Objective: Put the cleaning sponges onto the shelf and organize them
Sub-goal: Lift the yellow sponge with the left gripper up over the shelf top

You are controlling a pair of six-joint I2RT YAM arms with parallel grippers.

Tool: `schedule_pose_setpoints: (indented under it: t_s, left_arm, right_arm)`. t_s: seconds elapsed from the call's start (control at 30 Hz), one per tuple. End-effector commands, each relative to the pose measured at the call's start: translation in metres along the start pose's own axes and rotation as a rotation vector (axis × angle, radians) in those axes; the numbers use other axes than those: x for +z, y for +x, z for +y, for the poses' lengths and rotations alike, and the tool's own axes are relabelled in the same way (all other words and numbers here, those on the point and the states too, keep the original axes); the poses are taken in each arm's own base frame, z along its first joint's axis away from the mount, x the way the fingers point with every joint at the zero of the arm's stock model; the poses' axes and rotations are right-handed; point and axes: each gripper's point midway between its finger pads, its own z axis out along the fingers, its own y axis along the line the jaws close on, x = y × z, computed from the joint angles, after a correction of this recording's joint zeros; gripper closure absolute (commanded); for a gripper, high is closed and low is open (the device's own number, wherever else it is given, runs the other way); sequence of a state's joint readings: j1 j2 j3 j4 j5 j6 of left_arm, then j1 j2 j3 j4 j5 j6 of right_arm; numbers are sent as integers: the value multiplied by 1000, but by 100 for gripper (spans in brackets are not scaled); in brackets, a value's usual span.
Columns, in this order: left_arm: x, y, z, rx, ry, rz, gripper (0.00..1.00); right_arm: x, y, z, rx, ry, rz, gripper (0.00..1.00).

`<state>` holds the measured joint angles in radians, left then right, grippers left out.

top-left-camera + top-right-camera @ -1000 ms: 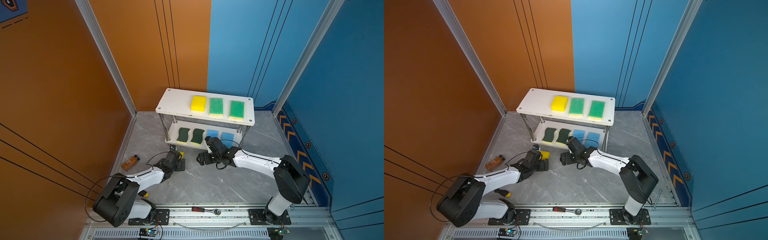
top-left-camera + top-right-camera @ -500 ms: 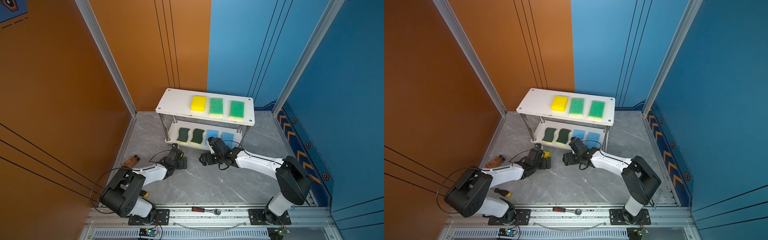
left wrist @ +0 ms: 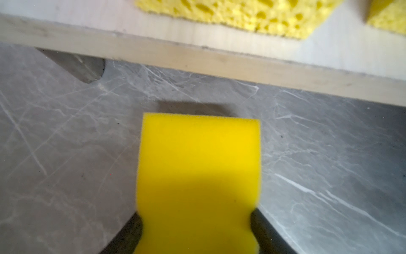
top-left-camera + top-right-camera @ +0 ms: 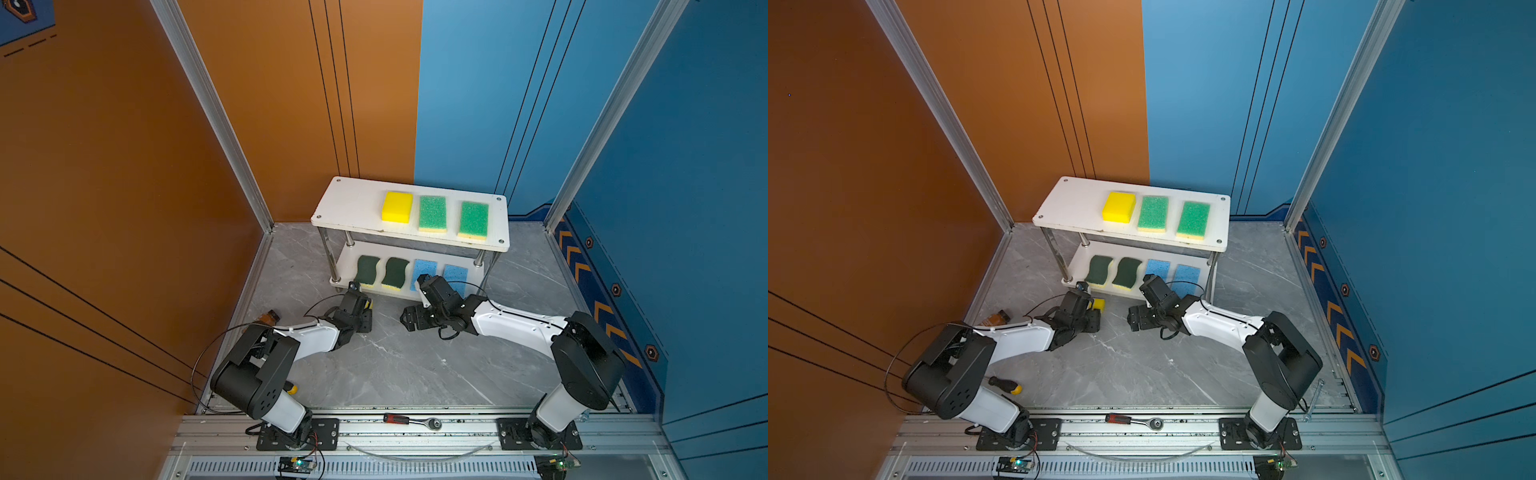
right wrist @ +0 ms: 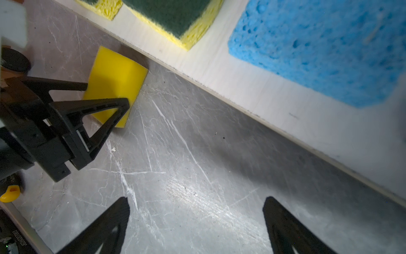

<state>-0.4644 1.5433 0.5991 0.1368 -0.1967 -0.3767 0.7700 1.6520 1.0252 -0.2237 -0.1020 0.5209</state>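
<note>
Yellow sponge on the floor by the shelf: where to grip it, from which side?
Pinch the yellow sponge by its two side faces from the end away from the shelf, as the left tool does: it lies flat, its far end close to the shelf.

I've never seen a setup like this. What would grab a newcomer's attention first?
The white two-tier shelf at the back stands out: a yellow block and two light-green sponges on top, a dark-green pair and a blue pair below. In front of it the left gripper pinches another yellow sponge low over the grey floor, and the right gripper hangs open and empty nearby.
</note>
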Motion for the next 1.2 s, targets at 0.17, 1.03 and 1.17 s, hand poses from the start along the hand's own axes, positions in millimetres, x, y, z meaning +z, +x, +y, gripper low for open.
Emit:
schedule_pose_setpoints:
  t_s: [0.17,1.03,1.17]
  left_arm:
    - [-25,0,-7,-23,35,6,52]
    - [-320,-171,-12,71,124,-583,53]
    - [-336,-211,-24,121,107,-648,52]
  right_arm:
    - [-10,-5,1,-4,-21,-29,6]
    - [-4,3,-5,14,-22,-3,6]
    - [-7,2,-5,15,-19,-7,6]
